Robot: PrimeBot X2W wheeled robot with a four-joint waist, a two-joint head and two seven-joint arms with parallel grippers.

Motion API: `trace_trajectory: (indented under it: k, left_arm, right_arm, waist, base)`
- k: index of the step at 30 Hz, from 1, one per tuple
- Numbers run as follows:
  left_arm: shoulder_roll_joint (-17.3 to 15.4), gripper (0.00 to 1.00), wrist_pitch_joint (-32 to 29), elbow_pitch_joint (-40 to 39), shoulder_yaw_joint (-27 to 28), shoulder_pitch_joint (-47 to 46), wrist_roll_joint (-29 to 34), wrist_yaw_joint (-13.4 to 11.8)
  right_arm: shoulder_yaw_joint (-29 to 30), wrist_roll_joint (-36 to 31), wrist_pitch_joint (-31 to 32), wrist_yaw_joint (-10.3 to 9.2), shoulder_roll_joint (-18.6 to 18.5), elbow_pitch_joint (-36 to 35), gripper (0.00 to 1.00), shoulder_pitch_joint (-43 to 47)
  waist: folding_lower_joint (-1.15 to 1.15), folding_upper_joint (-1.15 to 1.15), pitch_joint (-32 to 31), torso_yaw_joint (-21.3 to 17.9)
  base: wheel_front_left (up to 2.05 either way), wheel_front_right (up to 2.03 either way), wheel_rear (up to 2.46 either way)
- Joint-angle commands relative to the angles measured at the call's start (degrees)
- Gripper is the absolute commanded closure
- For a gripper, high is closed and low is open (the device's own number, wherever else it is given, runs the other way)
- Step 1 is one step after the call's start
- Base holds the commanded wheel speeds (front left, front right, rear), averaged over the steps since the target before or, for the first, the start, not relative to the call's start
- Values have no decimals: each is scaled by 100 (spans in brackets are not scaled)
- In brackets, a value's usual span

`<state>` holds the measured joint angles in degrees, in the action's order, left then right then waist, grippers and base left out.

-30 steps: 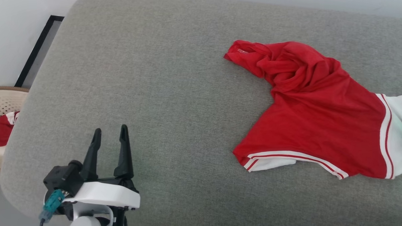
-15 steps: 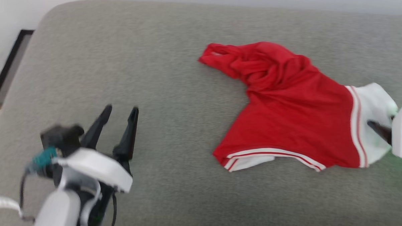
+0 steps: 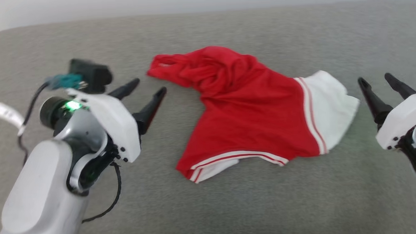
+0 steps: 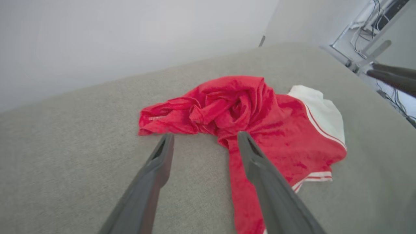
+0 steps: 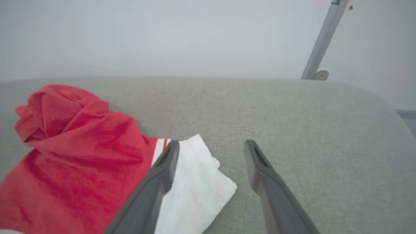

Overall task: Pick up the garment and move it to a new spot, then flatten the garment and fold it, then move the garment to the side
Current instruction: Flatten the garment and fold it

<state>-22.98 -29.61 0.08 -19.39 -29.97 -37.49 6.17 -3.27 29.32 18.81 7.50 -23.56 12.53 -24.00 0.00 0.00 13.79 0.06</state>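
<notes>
The garment [image 3: 249, 108] is a red T-shirt with white sleeves and thin red-and-white stripes, lying crumpled on the grey cushion [image 3: 231, 199]. Its bunched red end points left and one white sleeve [image 3: 330, 109] lies at the right. My left gripper [image 3: 150, 86] hovers open just left of the bunched end, nothing between its fingers. In the left wrist view the garment [image 4: 247, 113] lies right beyond the open fingers. My right gripper [image 3: 376, 80] stands open to the right of the white sleeve, apart from it. The right wrist view has the sleeve [image 5: 195, 182] beside its left finger [image 5: 162, 172].
The grey cushion [image 5: 292, 107] reaches to a pale wall behind. A grey metal pole [image 5: 320, 42] stands behind its far right edge. Cables and a metal frame [image 4: 370, 35] show past the cushion's end in the left wrist view.
The right gripper has let go of the white sleeve and opened, rising almost straight up. The head camera has swung, so the whole scene shifted left. The left gripper now sits closer to the garment.
</notes>
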Motion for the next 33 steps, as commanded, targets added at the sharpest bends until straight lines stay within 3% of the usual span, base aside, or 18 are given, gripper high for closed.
trace_trajectory:
  k: [1,8,15,25,29,30,31,33]
  left_arm:
    - [-25,0,-107,65,-44,-98,3,34]
    - [4,0,-1357,763,-495,-677,-208,1]
    - [-4,0,-2565,1365,-858,-962,-204,-308]
    - [80,0,-3217,1879,-975,-812,-335,-767]
    - [270,0,-3419,2068,-995,-634,-510,-870]
    - [314,55,-3457,2105,-996,-611,-576,-875]
    - [343,100,-3480,2137,-983,-595,-628,-884]
    - [372,100,-3518,2185,-964,-584,-691,-921]
  right_arm:
    - [37,-59,-117,-1,101,-70,0,77]
    - [615,-614,-978,-1,809,-540,0,364]
    - [618,-706,-1066,-1,1171,-854,0,558]
    - [702,-714,-1247,-1,1382,-1118,0,686]
    - [708,-691,-1243,-1,1400,-1153,0,699]
    - [701,-695,-1238,-1,1401,-1152,0,705]
    - [692,-684,-1227,-1,1403,-1146,0,703]
    - [714,-669,-1238,-1,1397,-1150,0,687]
  waist:
    - [0,0,19,-224]
    - [0,0,81,-696]
    - [0,0,168,-1064]
    - [0,0,301,-1297]
    - [0,0,326,-1283]
    - [0,0,331,-1271]
    - [0,0,334,-1258]
    - [0,0,338,-1209]
  base:
    - [0,0,0]
    - [0,0,0]
    - [0,0,0]
    - [0,0,0]
    - [0,0,0]
    - [0,0,0]
    - [0,0,0]
    - [0,0,0]
